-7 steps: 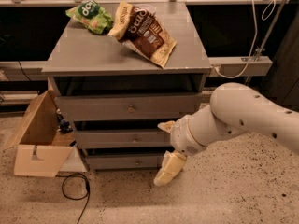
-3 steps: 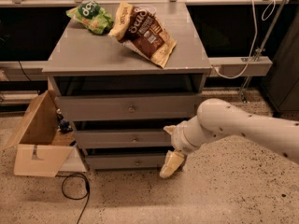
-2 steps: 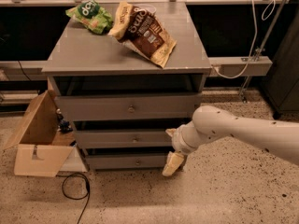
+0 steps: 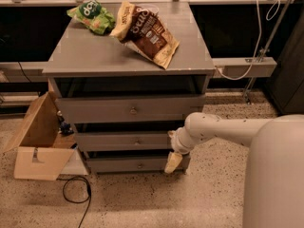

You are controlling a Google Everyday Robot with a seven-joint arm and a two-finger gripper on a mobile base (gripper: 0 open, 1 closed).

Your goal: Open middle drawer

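Robot lab: end effector (image 4: 173, 161) beside grey drawers (image 4: 109, 110).

The tool (image 4: 173, 162) hangs just below the right end of the middle drawer (image 4: 118, 140).

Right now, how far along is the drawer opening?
Done: nothing yet; the middle drawer looks shut. In hand: the gripper hangs by the drawer's right end, below and right of the knob, not touching it. Left: reach the knob, grip, pull out.
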